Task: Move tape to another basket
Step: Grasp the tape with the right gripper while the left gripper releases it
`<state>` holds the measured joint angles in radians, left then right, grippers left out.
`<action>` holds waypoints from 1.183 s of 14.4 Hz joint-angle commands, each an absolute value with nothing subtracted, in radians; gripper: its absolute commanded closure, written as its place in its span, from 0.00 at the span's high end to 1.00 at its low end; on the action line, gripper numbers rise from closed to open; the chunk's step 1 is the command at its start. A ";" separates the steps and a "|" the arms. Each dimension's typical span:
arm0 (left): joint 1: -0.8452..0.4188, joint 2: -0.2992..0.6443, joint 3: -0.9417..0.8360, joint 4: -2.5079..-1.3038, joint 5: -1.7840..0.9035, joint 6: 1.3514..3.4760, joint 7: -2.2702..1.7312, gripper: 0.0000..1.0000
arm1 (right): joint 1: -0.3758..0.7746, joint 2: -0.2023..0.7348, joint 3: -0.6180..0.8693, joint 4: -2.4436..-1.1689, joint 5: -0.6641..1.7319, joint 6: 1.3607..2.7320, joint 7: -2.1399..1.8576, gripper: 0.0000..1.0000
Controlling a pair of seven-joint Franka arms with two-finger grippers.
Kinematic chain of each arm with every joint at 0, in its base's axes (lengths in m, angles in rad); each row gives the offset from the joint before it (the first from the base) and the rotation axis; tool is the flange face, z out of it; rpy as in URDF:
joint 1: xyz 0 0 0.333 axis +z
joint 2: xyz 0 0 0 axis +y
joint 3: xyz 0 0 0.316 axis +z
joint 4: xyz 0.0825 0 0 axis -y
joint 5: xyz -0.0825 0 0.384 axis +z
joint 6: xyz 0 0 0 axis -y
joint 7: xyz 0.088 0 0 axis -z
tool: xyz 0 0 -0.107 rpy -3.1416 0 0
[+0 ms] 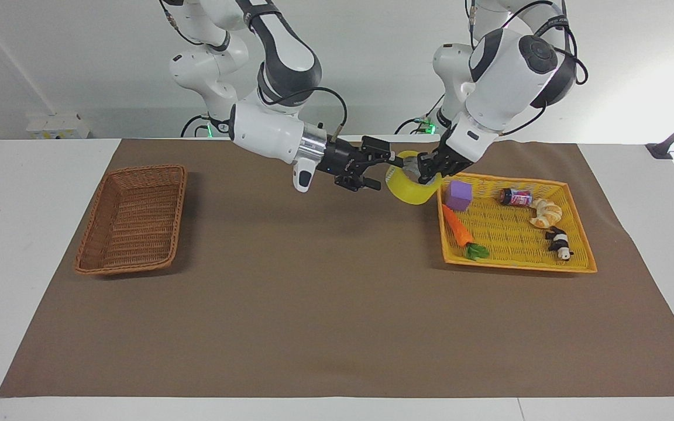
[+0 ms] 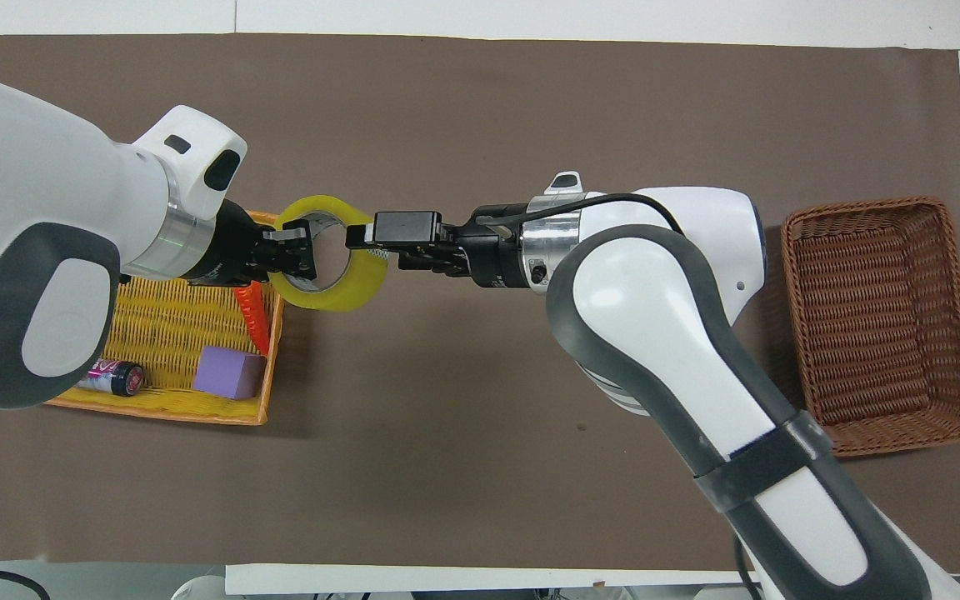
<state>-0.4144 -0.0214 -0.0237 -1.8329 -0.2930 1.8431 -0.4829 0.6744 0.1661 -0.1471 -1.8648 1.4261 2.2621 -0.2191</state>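
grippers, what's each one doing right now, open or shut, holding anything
Left gripper: shut on the rim of the yellow translucent ring-shaped tape roll, held in the air.
Right gripper: open, its fingers straddling the roll's other rim.

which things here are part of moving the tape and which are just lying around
Part of the job: tape, held up by the shut left pincer; open right pincer at its rim; brown basket.

Lying about: yellow tray, carrot, purple block, can, croissant, panda.

A robotics lab: 2 white arms (image 1: 272,126) mounted at a white table (image 1: 33,193) with brown mat (image 1: 325,304), bare walls.
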 commanded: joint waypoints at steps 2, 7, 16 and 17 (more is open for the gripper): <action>-0.428 -0.031 -0.012 -1.830 -0.308 1.853 -0.497 0.00 | 0.678 0.161 -0.150 -1.871 1.462 2.273 -0.229 0.99; -0.428 -0.031 -0.012 -1.832 -0.308 1.853 -0.497 0.00 | 0.678 0.160 -0.150 -1.871 1.473 2.273 -0.227 0.99; -0.426 -0.031 -0.012 -1.832 -0.308 1.855 -0.497 0.00 | 0.721 0.163 -0.146 -1.871 1.474 2.334 -0.209 0.99; -0.428 -0.031 -0.012 -1.832 -0.308 1.855 -0.497 0.00 | 0.721 0.163 -0.146 -1.871 1.476 2.338 -0.209 0.99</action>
